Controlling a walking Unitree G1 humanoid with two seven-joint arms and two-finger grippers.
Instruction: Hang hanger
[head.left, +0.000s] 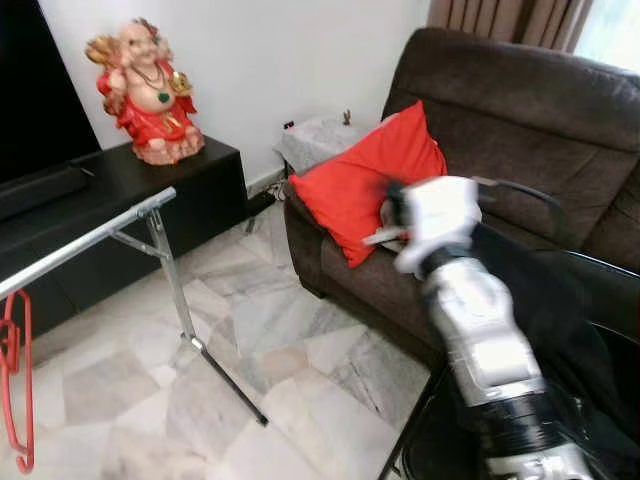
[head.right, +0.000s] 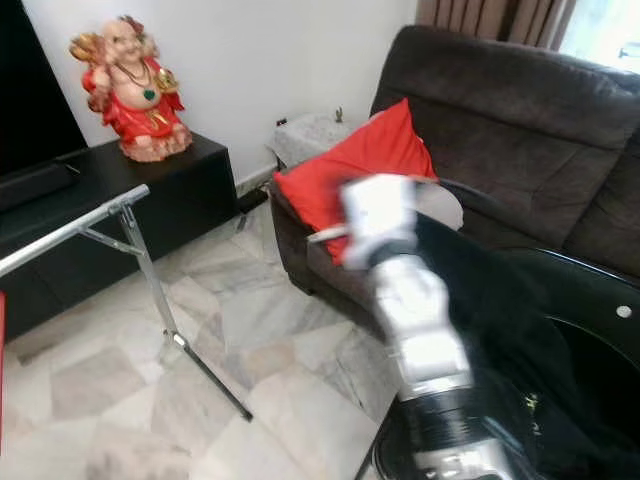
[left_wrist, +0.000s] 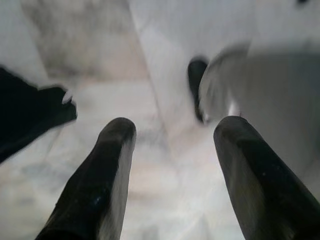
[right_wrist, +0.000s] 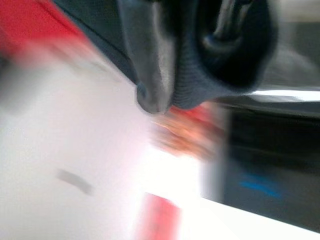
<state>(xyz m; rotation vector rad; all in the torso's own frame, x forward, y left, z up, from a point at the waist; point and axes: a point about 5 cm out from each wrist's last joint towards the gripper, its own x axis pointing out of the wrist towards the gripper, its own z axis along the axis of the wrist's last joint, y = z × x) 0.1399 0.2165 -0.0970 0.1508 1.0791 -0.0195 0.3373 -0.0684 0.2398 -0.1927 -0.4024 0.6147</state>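
Silver and white, blurred: right arm raised in the middle of the head view, with the right gripper (head.left: 392, 222) at its top end, in front of the red cushion (head.left: 350, 185). Too blurred to tell whether open or holding something, in the head views and in the right wrist view alike.

Thin black cable (head.left: 530, 192) at about 3 o'clock from that gripper, just beside it, curving over toward the sofa back. Black cloth (head.left: 530, 290) draped below the cable, at about 5 o'clock from the gripper, hanging beside the arm. Dark knitted cloth pressed very close to the camera in the right wrist view.

Shiny metal rail (head.left: 80, 240) well apart from the gripper, at about 9 o'clock, slanting down toward the left edge on a thin folding leg. Red hanger (head.left: 14, 380) under the low end of that rail, at about 8 o'clock, far from the gripper.

Brown sofa (head.left: 520, 110) behind the arm, with the cushion leaning on its seat. Red and gold statue (head.left: 145, 90) at about 10 o'clock, standing on a black cabinet (head.left: 190, 190). Pale marble floor (head.left: 280, 340) below.

Left gripper (left_wrist: 175, 125) spread wide, fingers (left_wrist: 107, 175) well apart, holding nothing, pointing down at the floor.
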